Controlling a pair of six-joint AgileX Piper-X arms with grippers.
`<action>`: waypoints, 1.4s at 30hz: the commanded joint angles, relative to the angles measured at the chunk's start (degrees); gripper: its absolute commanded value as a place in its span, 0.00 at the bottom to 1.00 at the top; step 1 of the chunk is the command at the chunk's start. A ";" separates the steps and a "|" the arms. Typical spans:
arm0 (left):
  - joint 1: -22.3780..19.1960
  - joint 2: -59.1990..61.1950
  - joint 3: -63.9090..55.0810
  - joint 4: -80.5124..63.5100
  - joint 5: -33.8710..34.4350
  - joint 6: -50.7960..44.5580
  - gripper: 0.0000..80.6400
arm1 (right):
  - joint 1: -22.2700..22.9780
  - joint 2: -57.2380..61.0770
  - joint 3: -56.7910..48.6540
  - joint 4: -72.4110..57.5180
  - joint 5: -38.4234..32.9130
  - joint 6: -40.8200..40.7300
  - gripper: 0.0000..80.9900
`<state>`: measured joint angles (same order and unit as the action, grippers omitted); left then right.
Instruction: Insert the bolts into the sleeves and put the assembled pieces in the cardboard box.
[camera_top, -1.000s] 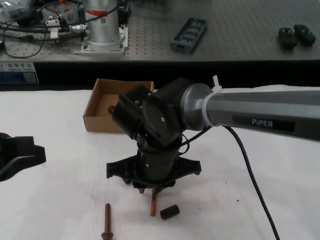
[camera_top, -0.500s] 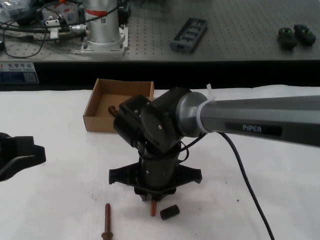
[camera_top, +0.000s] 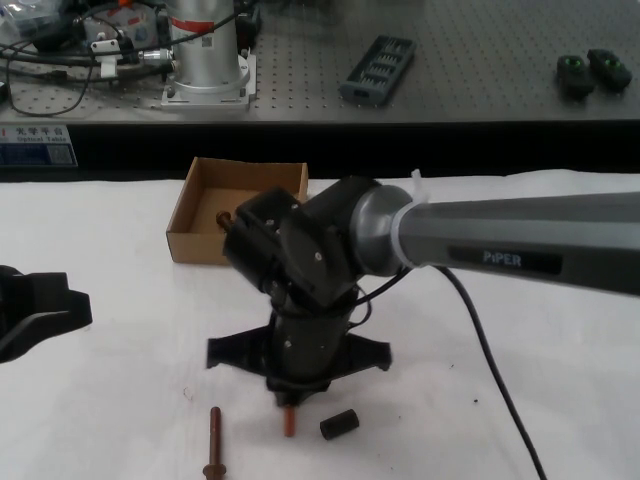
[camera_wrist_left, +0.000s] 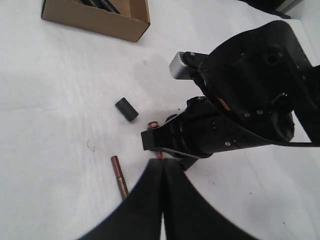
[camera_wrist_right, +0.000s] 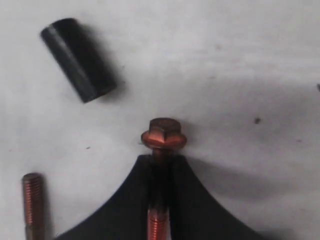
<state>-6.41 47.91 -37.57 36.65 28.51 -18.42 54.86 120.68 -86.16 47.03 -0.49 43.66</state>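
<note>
Shifted leftward, right pincer (camera_wrist_right: 160, 164) pinches bolt (camera_wrist_right: 164, 136) lengthwise, head pointing outward; left pincer (camera_wrist_left: 162, 170) pressed together.

Cardboard box (camera_top: 195, 248) behind sleeve (camera_top: 340, 425)

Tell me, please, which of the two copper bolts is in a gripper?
The bolt clamped in the right gripper; the other bolt lies free on the cloth.

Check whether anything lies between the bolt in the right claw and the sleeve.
Nothing visible: only bare cloth separates the bolt in the right claw from the sleeve; the second bolt lies aside.
</note>
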 joint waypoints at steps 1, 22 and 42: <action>-0.26 -0.39 -0.33 -0.35 0.03 -0.57 0.00 | 1.62 0.83 0.09 -1.65 -2.30 -1.10 0.06; -0.26 -0.39 -0.33 -0.35 0.03 -0.57 0.00 | 4.47 0.83 -0.02 -7.49 -3.59 -3.04 0.32; -0.26 -0.39 4.42 -0.75 0.06 -0.57 0.00 | -1.05 -5.19 -0.24 -5.42 3.29 -35.09 0.28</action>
<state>-6.41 47.91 -35.12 36.65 28.51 -18.42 54.67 115.54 -86.16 41.78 3.16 9.91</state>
